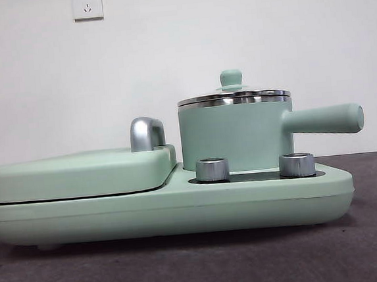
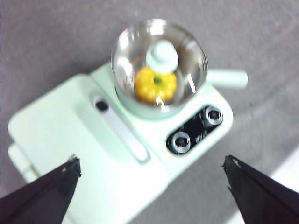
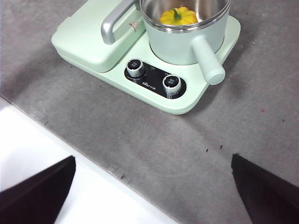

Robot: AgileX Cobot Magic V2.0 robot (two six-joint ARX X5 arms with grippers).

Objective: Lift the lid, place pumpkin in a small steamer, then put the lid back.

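The small steamer (image 1: pixel 234 137) stands on the right half of a mint-green cooker, its long handle (image 1: pixel 325 120) pointing right. The glass lid (image 1: pixel 233 96) sits on its steel rim, knob (image 2: pixel 162 56) up. Through the glass the yellow pumpkin (image 2: pixel 155 85) lies inside the pot, green stem up; it also shows as the pumpkin (image 3: pixel 178 16) in the right wrist view. My left gripper (image 2: pixel 150 161) hovers open high above the cooker, holding nothing. My right gripper (image 3: pixel 153 157) is open and empty, back over the table's near edge. Neither arm shows in the front view.
The cooker base (image 1: pixel 181 211) carries a flat mint-green griddle cover (image 1: pixel 79 173) with a chrome handle (image 1: pixel 146 133) on its left half. Two steel dials (image 1: pixel 212 169) (image 1: pixel 297 164) stand in front of the pot. Grey mat (image 3: pixel 140 135) surrounds the cooker; a white strip (image 3: pixel 56 154) borders it.
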